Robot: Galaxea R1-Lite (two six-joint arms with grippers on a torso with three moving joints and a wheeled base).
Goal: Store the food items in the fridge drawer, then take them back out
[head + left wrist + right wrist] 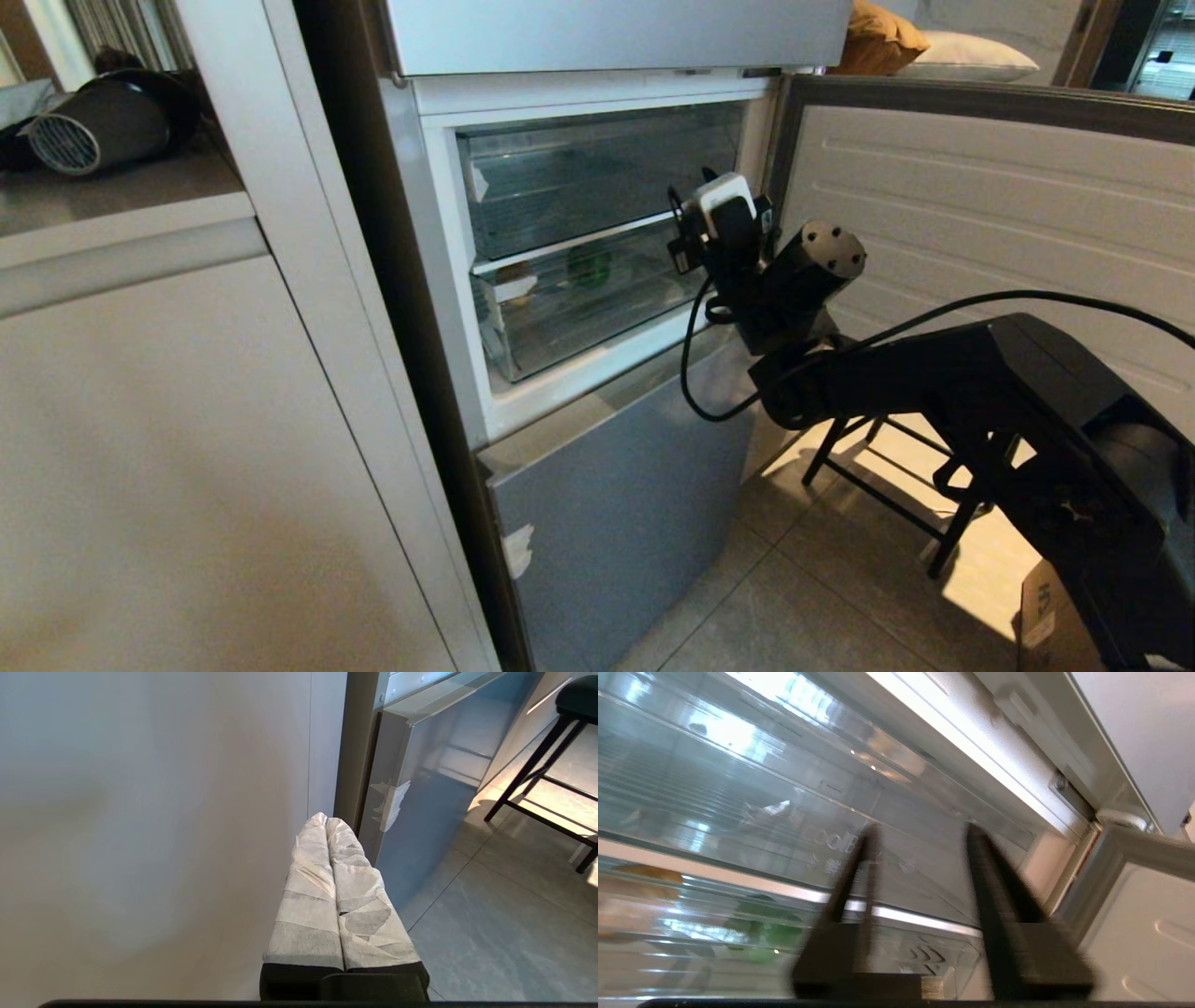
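Clear drawer [597, 308]: one green pepper [590, 266], one tan potato [515, 277]

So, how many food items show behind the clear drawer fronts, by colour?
Green: 1, the pepper
Tan-brown: 1, the potato
Total: 2, both inside the lower drawer, potato nearer its left end.
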